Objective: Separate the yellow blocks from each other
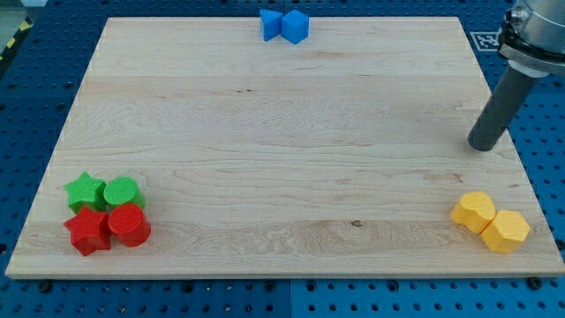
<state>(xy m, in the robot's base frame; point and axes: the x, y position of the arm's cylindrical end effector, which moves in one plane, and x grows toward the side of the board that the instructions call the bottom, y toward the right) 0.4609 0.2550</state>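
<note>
1. A pale wooden counter (282, 159) is seen filling most of the view, laid over a blue perforated base (26, 97).
2. Two yellow blocks are found at about 4 o'clock on the counter, touching each other; the left yellow block (473, 211) lies slightly higher in the view, the right yellow block (506, 231) at its 4 o'clock side; the left one is heart-shaped, the right one a hexagon.
3. My tip (482, 145) is set down at about 3 o'clock on the counter, near the view's right edge; it is placed at 12 o'clock from the yellow pair, apart from them; no pincer is carried by the rod, so no open or closed state can be told.
4. A green star (85, 190), a green rounded block (124, 192), a red star (87, 230) and a red rounded block (130, 224) are clustered at 8 o'clock.
5. Two blue blocks (284, 26) are seen touching at 12 o'clock.
</note>
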